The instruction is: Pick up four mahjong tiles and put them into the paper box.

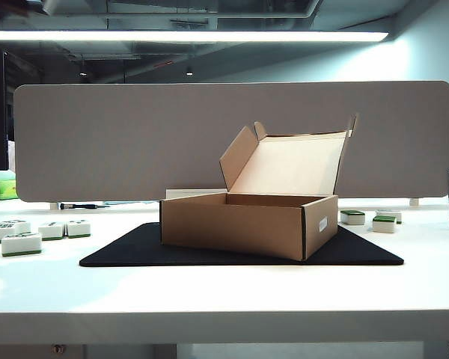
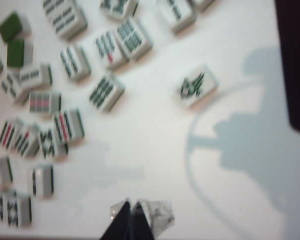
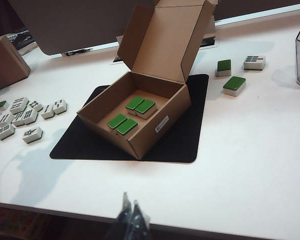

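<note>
Left gripper: my left gripper (image 2: 135, 212) hangs closed and empty above the white desk (image 2: 155, 150), fingertips pressed together, a scatter of loose tiles (image 2: 65, 95) below it toward 10 o'clock in its wrist view.
Right gripper: my right gripper (image 3: 130, 212) sits closed with nothing in it, over the near edge of the desk, facing the box from well back.
Paper box: I see the paper box (image 3: 140, 135) lid-up at the centre of the black mat (image 3: 185, 140), its white label on the side wall turned toward the right wrist camera; in the exterior view it stands mid-desk (image 1: 239, 228).
Mahjong tiles: four mahjong tiles (image 3: 131, 115) lie green side up on the box floor, in two touching pairs, one pair at about 1 o'clock of the other.
Spare tiles, right: three tiles (image 3: 235, 82) rest on bare desk at 2 o'clock of the box, two green side up.
Spare tiles, left: a cluster lies at 9 o'clock of the box (image 1: 30, 233), off the mat.
Far edge: a grey partition (image 1: 97, 142) stands behind the box.
</note>
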